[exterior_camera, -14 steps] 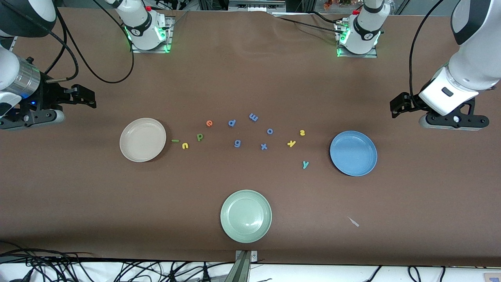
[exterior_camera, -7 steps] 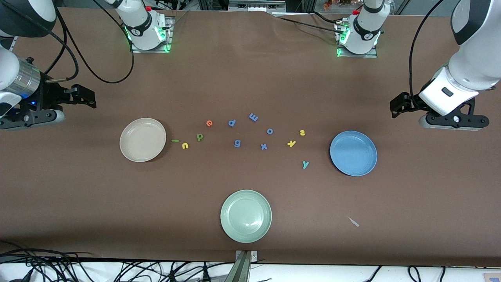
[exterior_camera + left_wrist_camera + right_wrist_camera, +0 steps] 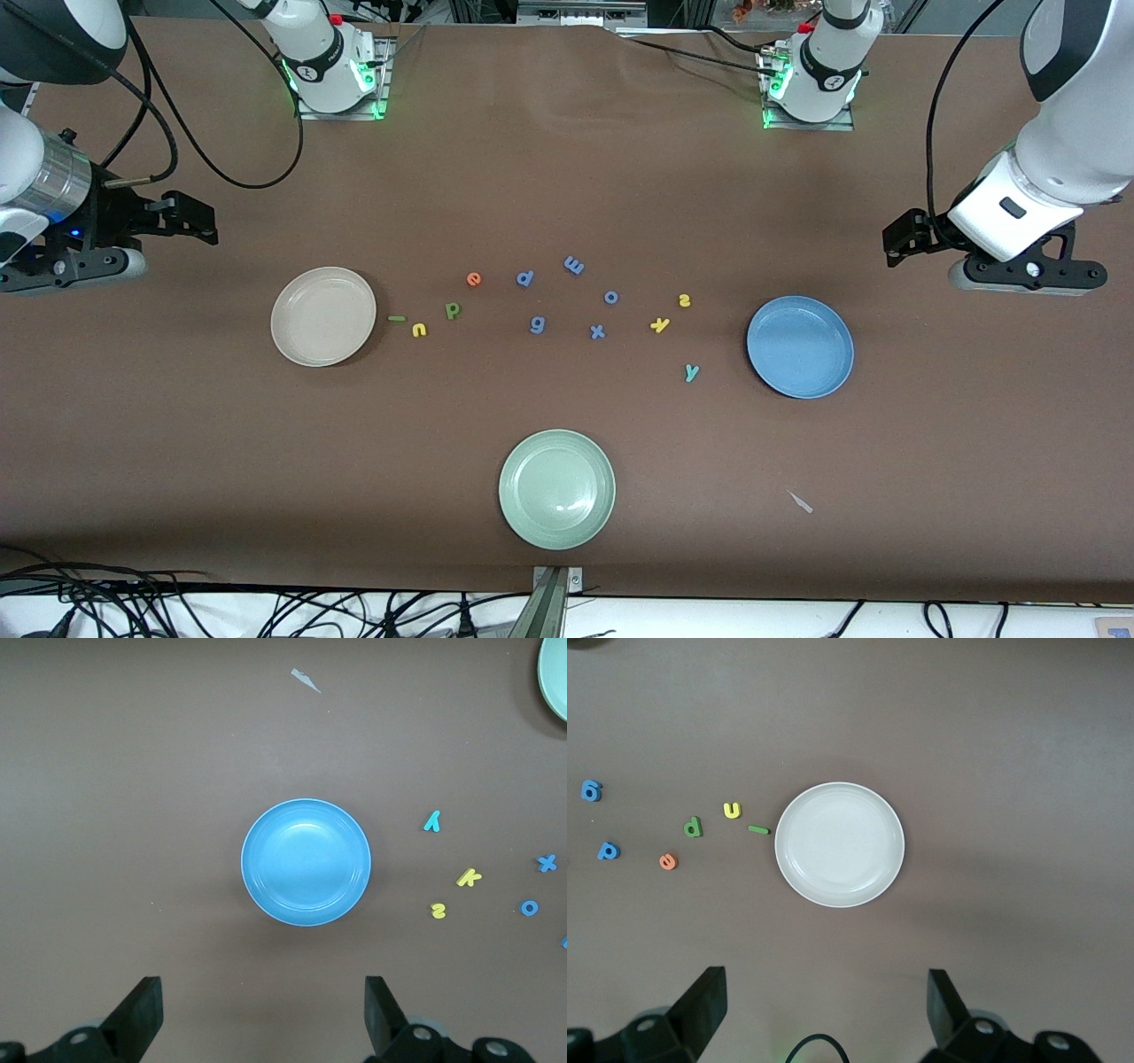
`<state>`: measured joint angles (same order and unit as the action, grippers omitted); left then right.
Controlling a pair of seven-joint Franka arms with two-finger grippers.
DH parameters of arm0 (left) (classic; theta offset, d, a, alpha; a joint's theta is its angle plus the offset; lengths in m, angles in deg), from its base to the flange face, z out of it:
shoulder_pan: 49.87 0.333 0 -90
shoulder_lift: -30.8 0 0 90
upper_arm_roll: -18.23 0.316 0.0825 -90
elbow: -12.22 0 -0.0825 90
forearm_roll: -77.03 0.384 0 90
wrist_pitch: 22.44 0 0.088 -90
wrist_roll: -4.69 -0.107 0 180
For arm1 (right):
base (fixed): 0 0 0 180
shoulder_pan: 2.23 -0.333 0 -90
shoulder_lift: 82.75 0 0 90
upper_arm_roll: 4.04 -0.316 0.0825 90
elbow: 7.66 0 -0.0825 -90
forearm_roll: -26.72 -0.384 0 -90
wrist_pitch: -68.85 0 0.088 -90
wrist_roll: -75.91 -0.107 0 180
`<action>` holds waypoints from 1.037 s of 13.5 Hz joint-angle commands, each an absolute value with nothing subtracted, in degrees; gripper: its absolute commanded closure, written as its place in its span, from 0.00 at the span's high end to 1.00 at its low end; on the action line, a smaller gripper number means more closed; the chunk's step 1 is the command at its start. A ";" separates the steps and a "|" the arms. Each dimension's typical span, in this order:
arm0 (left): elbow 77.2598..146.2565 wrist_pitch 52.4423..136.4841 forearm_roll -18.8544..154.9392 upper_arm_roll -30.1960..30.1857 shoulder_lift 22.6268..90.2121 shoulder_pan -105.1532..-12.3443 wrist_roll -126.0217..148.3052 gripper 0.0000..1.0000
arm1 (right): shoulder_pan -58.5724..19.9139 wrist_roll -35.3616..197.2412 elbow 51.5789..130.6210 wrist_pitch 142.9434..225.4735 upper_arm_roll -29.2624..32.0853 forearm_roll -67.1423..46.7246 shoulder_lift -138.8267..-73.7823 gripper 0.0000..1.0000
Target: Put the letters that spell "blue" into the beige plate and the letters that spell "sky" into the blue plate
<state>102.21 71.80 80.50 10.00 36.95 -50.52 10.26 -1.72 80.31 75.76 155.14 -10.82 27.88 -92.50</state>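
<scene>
Front view: I am hanging my right gripper [image 3: 199, 221] and left gripper [image 3: 899, 239] wide, holding nothing, over bare table at opposite ends. Green l [image 3: 397, 318] is lying at three o'clock of the beige plate [image 3: 323, 316]; teal y [image 3: 692, 372] at nine o'clock of the blue plate [image 3: 800, 346]. Wrist views: each plate is sitting centred, empty. I am judging the thin l needs a low, square pinch.

White arms [image 3: 1054, 177], black cables, seemingly green-lit bases [image 3: 806, 93]
</scene>
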 commanded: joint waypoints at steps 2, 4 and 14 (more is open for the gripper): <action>103.36 72.31 78.97 10.06 35.72 -50.05 8.82 1.00 | -1.44 80.65 74.70 154.46 -10.98 26.81 -92.60 1.00; 103.36 72.31 78.97 10.06 35.72 -50.05 8.82 1.00 | -1.44 80.65 74.70 154.46 -10.98 26.81 -92.60 1.00; 103.36 72.31 78.88 10.06 35.81 -50.05 8.82 1.00 | -2.58 80.74 75.22 154.80 -10.98 26.90 -95.84 1.00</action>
<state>102.22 71.80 80.49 10.00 36.95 -50.52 10.26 -2.54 80.31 75.92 155.04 -11.02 27.86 -93.58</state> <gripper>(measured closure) 0.000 0.000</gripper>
